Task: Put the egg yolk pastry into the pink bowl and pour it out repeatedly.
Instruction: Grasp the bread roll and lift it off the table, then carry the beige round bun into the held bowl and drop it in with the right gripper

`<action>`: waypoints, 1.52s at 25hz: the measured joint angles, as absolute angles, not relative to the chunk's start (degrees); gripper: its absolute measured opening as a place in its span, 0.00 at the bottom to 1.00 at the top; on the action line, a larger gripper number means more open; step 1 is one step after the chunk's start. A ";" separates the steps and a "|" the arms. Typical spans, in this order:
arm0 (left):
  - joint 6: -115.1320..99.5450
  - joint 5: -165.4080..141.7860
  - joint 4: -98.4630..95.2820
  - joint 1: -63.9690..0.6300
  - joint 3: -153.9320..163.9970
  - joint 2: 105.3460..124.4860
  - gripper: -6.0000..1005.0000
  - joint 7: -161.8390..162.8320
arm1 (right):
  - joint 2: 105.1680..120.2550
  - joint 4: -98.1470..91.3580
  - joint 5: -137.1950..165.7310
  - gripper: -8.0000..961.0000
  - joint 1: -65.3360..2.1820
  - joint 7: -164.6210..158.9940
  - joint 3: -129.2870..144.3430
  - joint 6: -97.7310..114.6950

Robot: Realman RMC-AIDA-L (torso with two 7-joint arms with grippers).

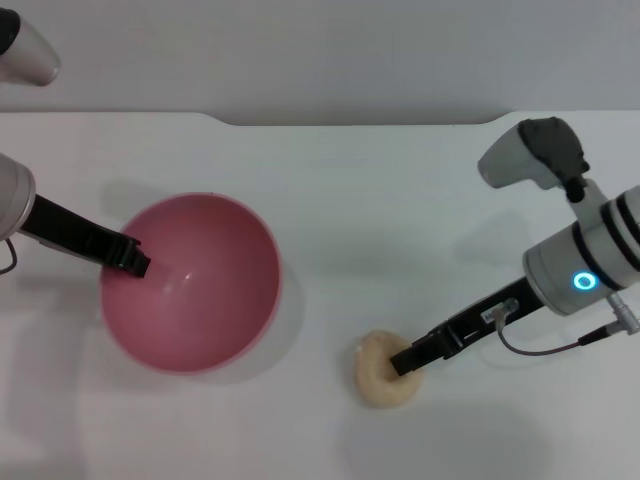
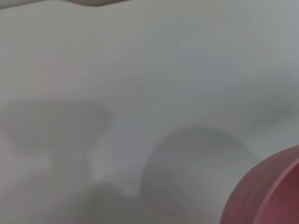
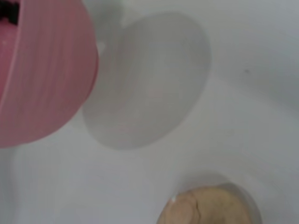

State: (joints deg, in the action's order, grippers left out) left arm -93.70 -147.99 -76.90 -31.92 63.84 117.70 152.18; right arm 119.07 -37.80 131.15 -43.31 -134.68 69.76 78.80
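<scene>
- The pink bowl (image 1: 190,283) is being held at its left rim by the left gripper (image 1: 133,256), whose dark fingers are closed on the rim edge; one finger is seen inside the bowl against the pink wall.
- The bowl is being kept with its opening turned up toward the head camera, and nothing is seen inside it.
- The bowl is seen above the white table (image 1: 330,180), and a soft grey shadow is being thrown on the table beside and under it.
- In the left wrist view only a part of the bowl's outer wall (image 2: 266,191) is being shown, with the pale table and shadows behind it.
- The egg yolk pastry (image 1: 382,370) is lying on the table, well apart from the bowl, on the robot's right side.
- The right gripper (image 1: 405,361) is placed right at the pastry, its black tip being laid over the top of the bun; whether the pincer is open or closed there cannot be told.
- In the right wrist view the pastry (image 3: 210,207) is being seen close to the camera, and the bowl (image 3: 42,70) farther away.
</scene>
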 joint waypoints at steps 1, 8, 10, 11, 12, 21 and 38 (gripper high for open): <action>-93.63 -148.01 -76.90 -31.99 63.86 117.70 0.01 152.09 | 119.09 -37.62 130.81 0.46 -43.44 -134.85 70.49 78.17; -93.15 -148.02 -76.89 -32.29 63.94 117.67 0.01 151.95 | 119.15 -37.08 126.17 0.46 -43.86 -134.96 75.63 75.51; -93.14 -148.02 -76.88 -32.29 63.94 117.67 0.01 151.95 | 119.16 -37.07 126.09 0.46 -43.95 -134.99 76.48 75.29; -93.14 -148.02 -76.88 -32.29 63.94 117.66 0.01 151.95 | 119.17 -37.05 126.08 0.46 -43.95 -135.01 76.65 75.26; -93.13 -148.02 -76.87 -32.29 63.93 117.65 0.01 151.95 | 119.17 -37.04 126.07 0.46 -43.94 -135.01 76.69 75.23; -92.52 -148.01 -76.33 -33.10 64.48 117.59 0.01 151.71 | 118.71 -39.30 124.98 0.21 -40.39 -134.76 72.72 76.33; -87.24 -147.01 -63.24 -44.22 82.57 118.63 0.01 154.97 | 118.16 -71.94 120.94 0.11 -27.76 -132.09 50.89 94.17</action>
